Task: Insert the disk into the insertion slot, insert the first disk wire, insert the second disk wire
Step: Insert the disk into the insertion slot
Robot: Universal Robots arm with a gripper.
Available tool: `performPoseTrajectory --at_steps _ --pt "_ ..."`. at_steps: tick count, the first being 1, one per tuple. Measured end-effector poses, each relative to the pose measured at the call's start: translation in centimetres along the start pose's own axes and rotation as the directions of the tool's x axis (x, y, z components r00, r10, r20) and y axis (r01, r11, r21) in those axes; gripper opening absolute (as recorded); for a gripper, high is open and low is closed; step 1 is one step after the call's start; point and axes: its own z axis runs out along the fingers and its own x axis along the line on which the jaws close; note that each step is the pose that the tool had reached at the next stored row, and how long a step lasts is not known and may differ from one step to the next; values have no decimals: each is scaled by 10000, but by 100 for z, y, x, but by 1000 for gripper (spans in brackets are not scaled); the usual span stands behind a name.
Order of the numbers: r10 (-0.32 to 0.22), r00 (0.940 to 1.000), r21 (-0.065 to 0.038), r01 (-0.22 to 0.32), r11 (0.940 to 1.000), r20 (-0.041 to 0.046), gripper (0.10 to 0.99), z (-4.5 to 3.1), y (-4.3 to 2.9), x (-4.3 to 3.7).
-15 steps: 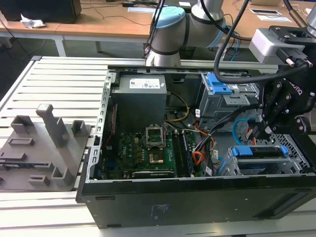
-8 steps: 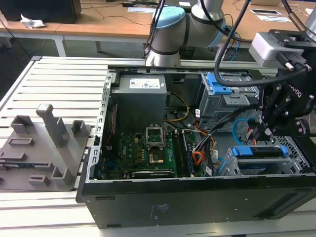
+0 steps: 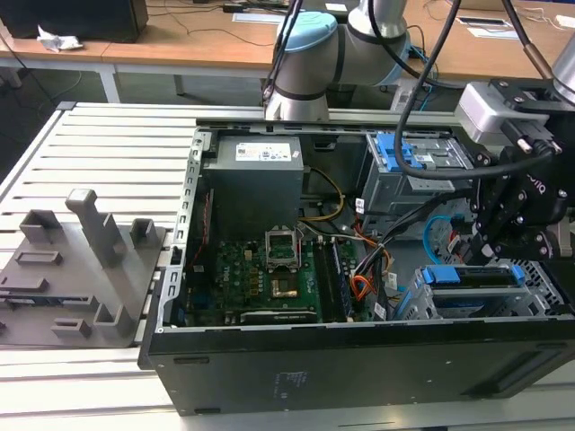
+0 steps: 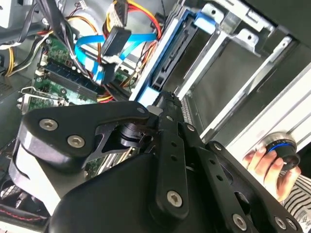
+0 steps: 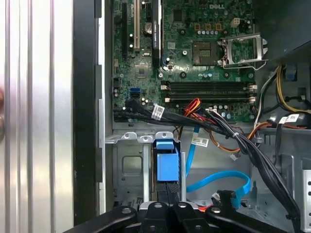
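Note:
The disk [image 3: 472,277], in its bright blue carrier, lies in the insertion slot [image 3: 409,305], the low grey cage at the case's corner on the exterior view's right. The first wrist view sees the disk [image 5: 167,165] end-on inside the slot [image 5: 127,165]. My gripper [image 5: 167,190] is shut, its tips together against the disk's near end with nothing between them. It hangs just above the disk in the exterior view [image 3: 481,256]. The second disk wire [image 5: 218,178], a flat light-blue cable, loops loose beside the slot. An orange, red and black wire bundle [image 4: 121,29] with a black plug hangs free nearby.
The open computer case holds a green motherboard [image 3: 269,278] and a power supply [image 3: 256,175]. A taller grey cage with a blue latch [image 3: 404,153] stands behind the slot. Black cables [image 5: 233,136] cross the case. A person's hand [image 4: 260,160] holds a round knob outside it. Grey fixtures [image 3: 81,260] sit at the exterior view's left.

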Motion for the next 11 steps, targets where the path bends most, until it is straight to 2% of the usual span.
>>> performPoseTrajectory --at_steps 3,11 --pt "-1 10000 -1 1 10000 -2 106 15 -28 -1" --pt "0 10000 -1 0 10000 0 106 17 -30 -1"
